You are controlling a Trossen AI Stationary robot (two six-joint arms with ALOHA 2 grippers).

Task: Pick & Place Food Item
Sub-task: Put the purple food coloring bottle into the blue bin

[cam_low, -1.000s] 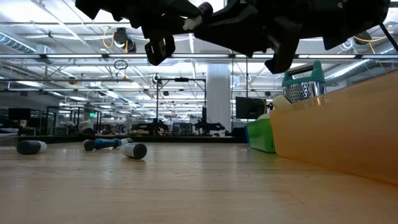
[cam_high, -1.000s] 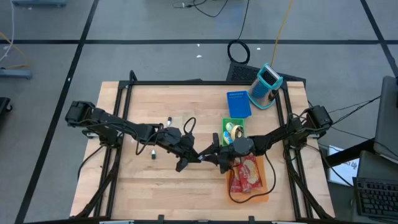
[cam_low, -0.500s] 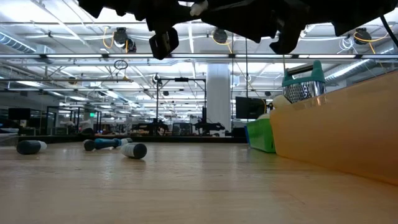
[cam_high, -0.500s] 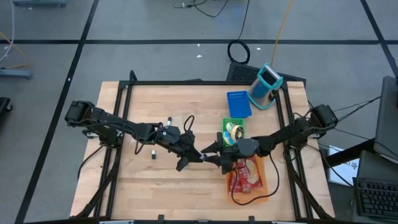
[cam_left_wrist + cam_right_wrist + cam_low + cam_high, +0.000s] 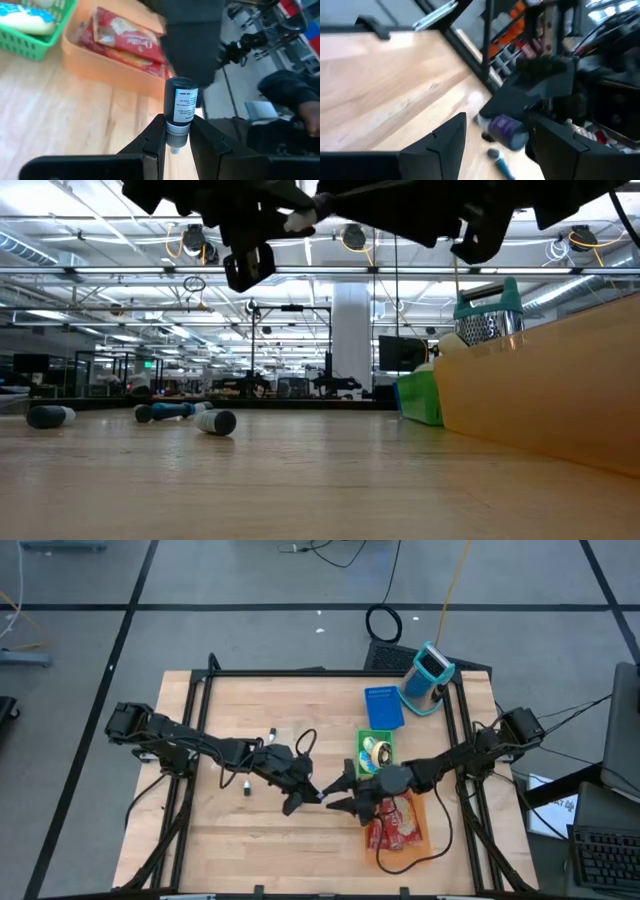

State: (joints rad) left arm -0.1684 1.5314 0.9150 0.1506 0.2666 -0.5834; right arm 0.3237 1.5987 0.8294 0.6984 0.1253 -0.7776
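Bottle [image 5: 180,111], small and dark with a white label, sits clenched by its neck between the two fingers of the left pincer [image 5: 308,796], held in the air above the middle of the counter [image 5: 250,840]; facing it, tip to tip, the right pincer [image 5: 338,795] stands released, its fingers spread wide on either side of the bottle's body in the right wrist view, not yet touching it as far as can be seen. This looks like a hand-over in mid-air. To do it well, the right pincer should slide forward until its pads lie flat along the body, then close squarely; the left should hold firm until that grip is sure, since the bottle is round and could roll or slip down to the wood. Nearby on the right lie the orange tray [image 5: 430,845] with a red packet [image 5: 398,825] and the green basket [image 5: 362,739]; which is the goal I cannot tell.
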